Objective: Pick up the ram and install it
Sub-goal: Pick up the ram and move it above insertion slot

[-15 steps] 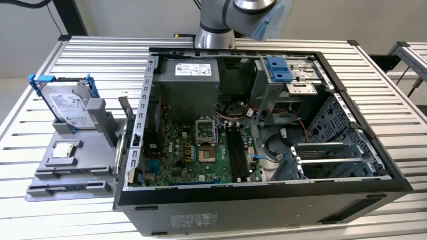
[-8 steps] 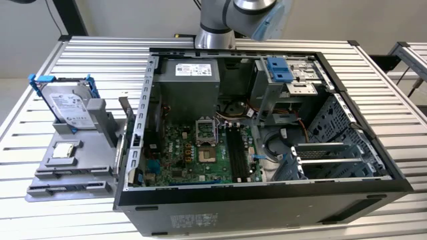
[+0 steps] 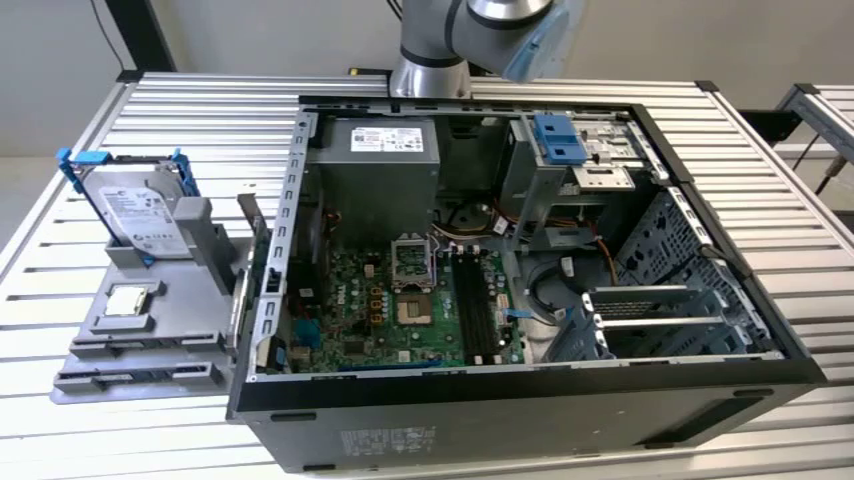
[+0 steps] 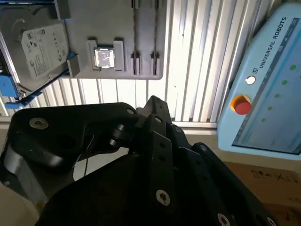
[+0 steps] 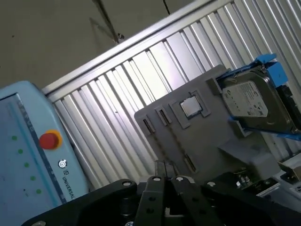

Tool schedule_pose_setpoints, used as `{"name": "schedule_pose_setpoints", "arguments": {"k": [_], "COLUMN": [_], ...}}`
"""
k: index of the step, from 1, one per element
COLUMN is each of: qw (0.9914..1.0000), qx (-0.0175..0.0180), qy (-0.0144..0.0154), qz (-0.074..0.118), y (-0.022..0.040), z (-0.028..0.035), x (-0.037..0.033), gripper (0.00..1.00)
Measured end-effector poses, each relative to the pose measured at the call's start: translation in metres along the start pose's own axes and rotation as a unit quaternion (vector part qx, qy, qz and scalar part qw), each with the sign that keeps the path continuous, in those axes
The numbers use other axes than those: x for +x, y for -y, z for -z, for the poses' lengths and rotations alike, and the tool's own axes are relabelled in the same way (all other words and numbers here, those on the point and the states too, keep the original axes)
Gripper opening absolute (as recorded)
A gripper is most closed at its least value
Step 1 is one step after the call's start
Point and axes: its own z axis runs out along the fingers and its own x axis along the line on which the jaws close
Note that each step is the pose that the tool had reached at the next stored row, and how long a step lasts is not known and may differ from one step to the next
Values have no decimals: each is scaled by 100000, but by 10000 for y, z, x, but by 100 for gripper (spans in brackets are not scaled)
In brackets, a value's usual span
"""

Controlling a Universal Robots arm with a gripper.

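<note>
Black gripper [image 5: 164,168] nearest in first wrist view, fingers pressed together, closed, nothing seen between them. Just beyond: grey plastic parts tray [image 5: 188,141] on ribbed metal counter [image 5: 117,84], carrying small square silver processor chip [image 5: 190,107] and silver hard drive with blue clips [image 5: 247,101]. Pale blue pendant with red button [image 5: 23,141] beside. Exterior view: open black computer case [image 3: 534,420] near, green motherboard [image 3: 354,300] inside, tray at exterior view's left. Where ram sits: cannot tell.

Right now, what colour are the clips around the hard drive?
Blue; the clips on the hard drive show best in the first wrist view.
</note>
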Motion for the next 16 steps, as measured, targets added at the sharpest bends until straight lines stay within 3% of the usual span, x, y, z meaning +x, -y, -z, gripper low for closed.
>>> {"name": "schedule_pose_setpoints", "arguments": {"k": [4,8,12,16], "qw": [99934,99738,99407,98939], "qx": [-76,-154,-222,-298], "qy": [-186,-367,-552,-738], "qz": [3615,7228,10859,14505], "y": [0,0,0,0], "z": [0,0,0,0], "x": [0,0,0,0], "gripper": [0,0,0,0]}}
